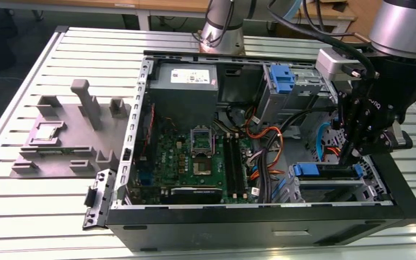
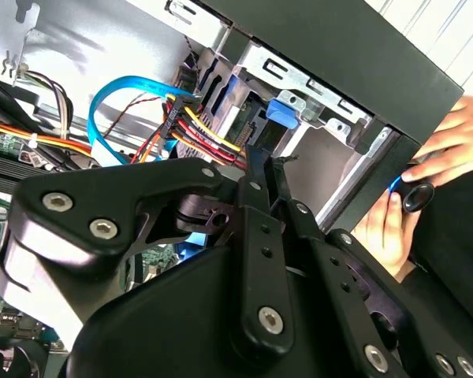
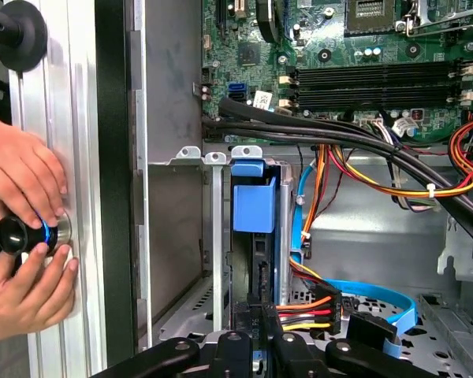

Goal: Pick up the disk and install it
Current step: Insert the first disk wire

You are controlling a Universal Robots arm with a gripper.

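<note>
The disk [image 1: 329, 172] sits in the drive cage at the front corner of the open computer case, on the exterior view's right, with blue rails on both sides. In the first wrist view the disk [image 3: 254, 206] appears edge-on, standing in its slot behind a blue tab; in the second wrist view the same blue tab marks the disk [image 2: 279, 111] among the metal bays. My gripper [image 1: 346, 158] reaches down into the case right at the disk's cable end. Its fingers lie pressed together in both wrist views [image 2: 265, 163] [image 3: 258, 313], shut with nothing between them.
Orange, yellow, red and blue cables [image 3: 355, 303] crowd the space beside the cage. The motherboard [image 1: 193, 157] and power supply [image 1: 184, 81] fill the case's other half. A person's hands [image 3: 24, 236] hold a black knob just outside the case wall. A grey fixture [image 1: 63, 135] lies on the table.
</note>
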